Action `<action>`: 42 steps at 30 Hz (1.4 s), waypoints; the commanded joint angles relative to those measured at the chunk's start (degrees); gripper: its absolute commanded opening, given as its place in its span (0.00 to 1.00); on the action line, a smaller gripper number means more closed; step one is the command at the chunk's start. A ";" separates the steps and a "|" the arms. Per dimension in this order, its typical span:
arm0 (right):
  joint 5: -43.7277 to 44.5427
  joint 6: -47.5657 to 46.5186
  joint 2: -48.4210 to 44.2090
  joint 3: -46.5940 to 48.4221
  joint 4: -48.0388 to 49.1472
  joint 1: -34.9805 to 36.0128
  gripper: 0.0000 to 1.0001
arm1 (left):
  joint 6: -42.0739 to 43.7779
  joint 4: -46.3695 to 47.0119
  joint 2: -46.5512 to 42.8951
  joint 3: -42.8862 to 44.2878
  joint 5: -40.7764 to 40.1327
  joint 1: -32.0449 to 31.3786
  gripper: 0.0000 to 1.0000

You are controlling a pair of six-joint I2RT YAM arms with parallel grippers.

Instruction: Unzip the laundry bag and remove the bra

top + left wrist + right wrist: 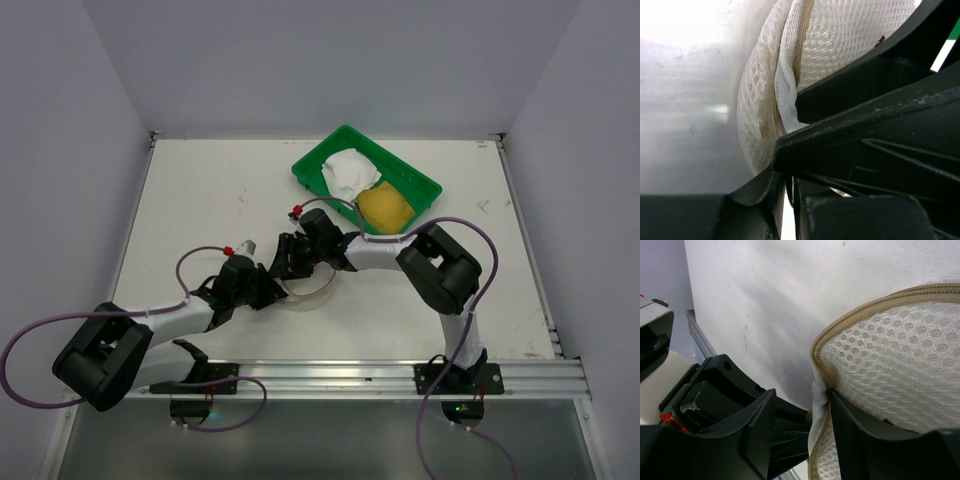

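Observation:
The white mesh laundry bag (313,288) lies on the table between my two grippers, and its beige zipper (875,302) runs round the rim. My right gripper (296,254) is open, with a fold of the bag's mesh (820,395) between its fingers, lying against the right finger (860,440). My left gripper (268,287) sits at the bag's left edge (757,115); its fingers stand almost together and I cannot see anything between them. The bra is hidden.
A green tray (412,178) stands at the back right, holding a white cloth (346,172) and a yellow item (386,208). The right gripper's black fingers (875,125) fill the right of the left wrist view. A metal rail (400,375) runs along the near edge.

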 commanded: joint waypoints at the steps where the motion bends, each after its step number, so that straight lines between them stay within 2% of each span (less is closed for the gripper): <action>1: -3.02 1.79 1.35 -1.06 3.76 -0.28 0.51 | 0.27 -7.47 -3.20 -1.31 -1.26 -0.51 0.17; 8: -3.73 2.85 1.70 -1.67 5.00 -0.55 0.51 | 1.41 -18.89 -13.49 0.87 -4.68 -0.42 0.35; 13: -3.46 2.41 1.18 -1.76 5.00 -0.63 0.50 | 2.91 -27.76 -20.60 3.60 -7.24 -0.42 0.37; 16: -3.38 1.53 0.30 -1.58 4.47 -0.63 0.49 | 2.91 -29.89 -22.81 3.00 -7.51 -0.42 0.36; 17: -3.37 1.35 -0.40 -1.76 4.47 -0.63 0.49 | 2.82 -29.81 -22.91 2.56 -9.51 -0.42 0.35; 21: -3.11 0.30 -1.64 -1.94 3.94 -0.63 0.46 | 2.30 -25.69 -19.58 0.19 -9.18 -0.24 0.26; 26: -5.74 0.38 -2.17 -2.37 5.34 -0.63 0.45 | 2.56 -18.65 -10.79 0.27 -9.35 -0.24 0.16; 32: -8.82 3.19 -4.36 -4.91 9.73 -0.46 0.45 | 2.12 -13.81 -6.12 0.97 -9.70 -0.24 0.11; 37: -9.44 5.48 -8.40 -7.38 12.99 -0.46 0.45 | 0.63 -9.25 -4.89 -0.61 -8.91 -0.24 0.10; 42: -9.87 6.45 -10.69 -8.79 14.31 -0.46 0.48 | 0.01 -8.71 -5.33 -1.49 -8.91 -0.25 0.09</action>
